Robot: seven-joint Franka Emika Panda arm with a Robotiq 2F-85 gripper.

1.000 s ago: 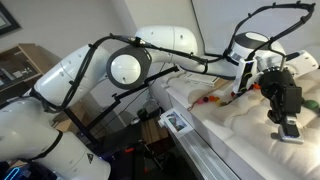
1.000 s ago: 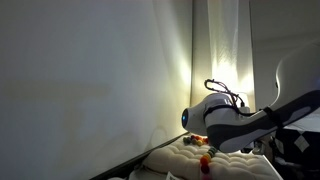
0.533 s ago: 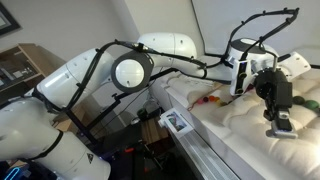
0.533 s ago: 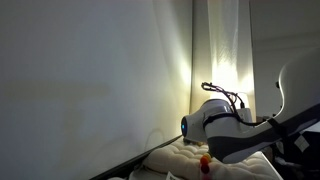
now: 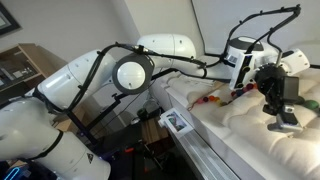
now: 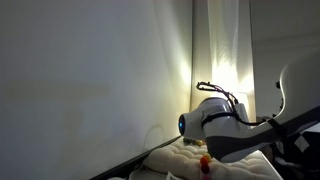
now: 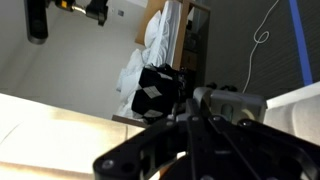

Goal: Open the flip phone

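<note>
Shifted slightly sideways above the quilted mattress (image 5: 240,140), beyond the bead string (image 5: 213,100), with jaws fully shut, grip on anything indiscernible. No flip phone visible, so probably unopened yet.

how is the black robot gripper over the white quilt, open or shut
Shut: the black robot gripper shows its fingers together, no gap, above the white quilt.

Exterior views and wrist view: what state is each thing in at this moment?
Gripper: shut, pointing nearly sideways, low over the quilted pad; whether it holds anything cannot be told.
Flip phone: not clearly visible in any view; open or closed cannot be told.
String of beads: lying loose on the pad, apart from the gripper.
Quilted pad: lying flat under the gripper and beads.
</note>
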